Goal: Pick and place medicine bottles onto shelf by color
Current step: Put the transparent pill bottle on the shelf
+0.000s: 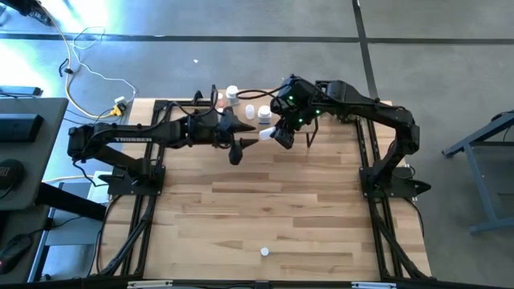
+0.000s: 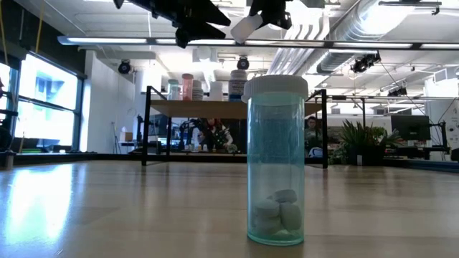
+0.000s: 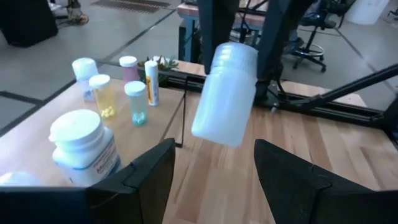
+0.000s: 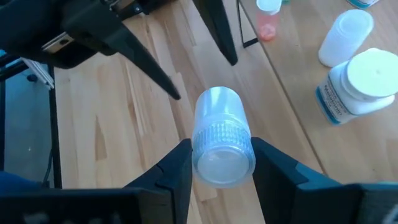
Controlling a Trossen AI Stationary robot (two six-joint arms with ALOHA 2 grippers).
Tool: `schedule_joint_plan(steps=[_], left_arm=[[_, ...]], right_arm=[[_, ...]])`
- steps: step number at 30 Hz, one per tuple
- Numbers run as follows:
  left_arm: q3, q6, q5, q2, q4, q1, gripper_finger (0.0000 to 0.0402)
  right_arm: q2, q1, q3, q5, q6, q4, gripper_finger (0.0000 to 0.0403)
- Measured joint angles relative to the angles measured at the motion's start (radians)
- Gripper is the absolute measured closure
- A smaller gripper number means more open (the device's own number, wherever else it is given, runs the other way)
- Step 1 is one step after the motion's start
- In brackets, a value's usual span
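shelf: low light-wood board on thin black legs (image 2: 237,107) at the table's far edge; several bottles stand on it, incl. a large white-capped white bottle with a blue-printed label (image 3: 81,146), a yellow vial (image 3: 102,96), a teal vial (image 3: 137,102), a pink-tinted one (image 3: 129,67); whether they are grouped by colour, cannot tell
in hand: translucent white ribbed-cap bottle (image 4: 221,140), tilted, clamped between the right gripper (image 4: 221,168) fingers, up in the air near the shelf
left gripper (image 3: 214,174): fingers spread, holding nothing; hovers just beside the held bottle, pointed at it
left to do: clear teal pill bottle with white cap (image 2: 276,161) alone on the near tabletop, well apart from the shelf; held bottle not yet placed
progress: judged well along; two bottles outstanding as far as visible
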Motion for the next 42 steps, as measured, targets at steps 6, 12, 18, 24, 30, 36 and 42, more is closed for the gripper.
schedule_joint_plan(steps=[6, 12, 18, 24, 30, 36, 42], left_arm=[[0.0, 0.024, 0.0, 0.007, 0.01, 0.0, 0.019], [0.0, 0.023, 0.0, 0.007, 0.031, 0.0, 0.019], [0.0, 0.011, 0.089, 0.007, 0.033, -0.002, 0.019], [0.0, -0.015, 0.144, 0.006, 0.054, -0.003, 0.019], [0.0, -0.06, 0.192, 0.006, 0.056, -0.003, 0.019], [0.0, -0.066, 0.212, 0.011, 0.062, -0.03, 0.019], [0.0, -0.072, 0.212, 0.011, 0.073, -0.043, 0.0192]], right_arm=[[0.0, 0.0, 0.0, 0.002, 0.0, 0.002, 0.0279], [0.0, 0.0, 0.0, -0.004, 0.017, 0.003, 0.0279], [0.0, 0.01, 0.0, -0.063, 0.019, 0.0, 0.0279], [0.0, 0.024, -0.001, -0.1, 0.019, 0.0, 0.0279], [0.001, 0.04, -0.001, -0.117, 0.03, 0.023, 0.0279], [0.001, 0.056, -0.001, -0.125, 0.065, 0.058, 0.0279], [0.001, 0.072, -0.001, -0.129, 0.083, 0.061, 0.0279]])
